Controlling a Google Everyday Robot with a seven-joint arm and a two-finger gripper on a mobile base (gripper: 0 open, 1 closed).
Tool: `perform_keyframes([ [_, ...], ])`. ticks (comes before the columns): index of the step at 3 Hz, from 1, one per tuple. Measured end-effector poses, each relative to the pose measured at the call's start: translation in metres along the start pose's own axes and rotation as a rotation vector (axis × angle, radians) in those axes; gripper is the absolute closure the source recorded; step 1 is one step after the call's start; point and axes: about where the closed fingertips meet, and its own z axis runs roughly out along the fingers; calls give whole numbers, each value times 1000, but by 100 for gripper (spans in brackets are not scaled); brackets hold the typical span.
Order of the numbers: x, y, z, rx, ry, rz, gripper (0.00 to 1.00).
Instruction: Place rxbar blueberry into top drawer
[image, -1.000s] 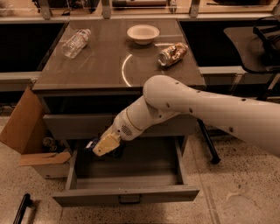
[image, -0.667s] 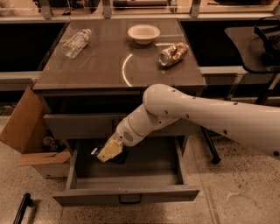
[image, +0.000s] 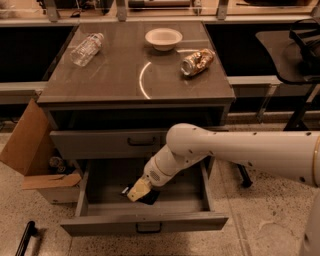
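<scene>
My gripper (image: 136, 191) is hovering inside the open lower drawer (image: 190, 223), with the rxbar blueberry (image: 150, 197) held in its grip.

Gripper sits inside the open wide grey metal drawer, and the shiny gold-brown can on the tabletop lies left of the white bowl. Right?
Not quite. The camera view shows the shiny gold-brown can lying right of the white bowl, not left. The rest holds: the gripper sits inside the open wide grey metal drawer, holding the dark navy-blue snack bar.
</scene>
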Motion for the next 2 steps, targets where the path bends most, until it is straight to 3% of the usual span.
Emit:
perform_keyframes([
  [2, 31, -63, 40, 95, -38, 88, 100],
])
